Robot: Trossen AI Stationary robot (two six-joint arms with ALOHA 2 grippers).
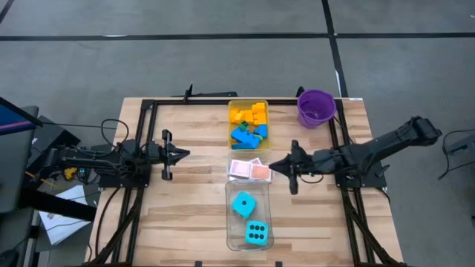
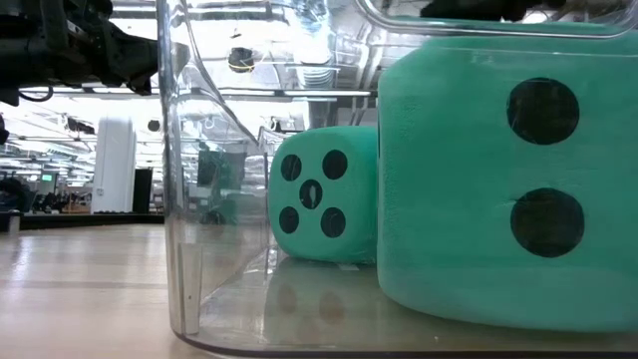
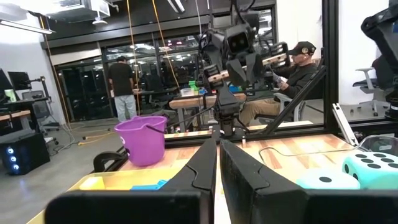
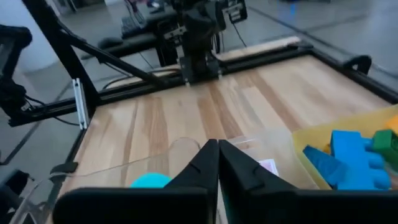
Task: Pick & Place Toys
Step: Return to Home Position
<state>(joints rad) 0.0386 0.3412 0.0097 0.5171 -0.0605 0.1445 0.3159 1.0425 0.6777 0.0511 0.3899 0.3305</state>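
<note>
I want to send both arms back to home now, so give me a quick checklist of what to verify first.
1. Nothing held by the left gripper: ok, fingers shut together with nothing between them.
2. Nothing held by the right gripper: ok, shut and empty.
3. The right gripper is clear of the card tray: ok, its tip is well above the tray.
4. All bricks inside the yellow bin: ok.
5. The playing cards inside the card tray: ok.
6. Both dice inside the dice tray: ok.
</note>
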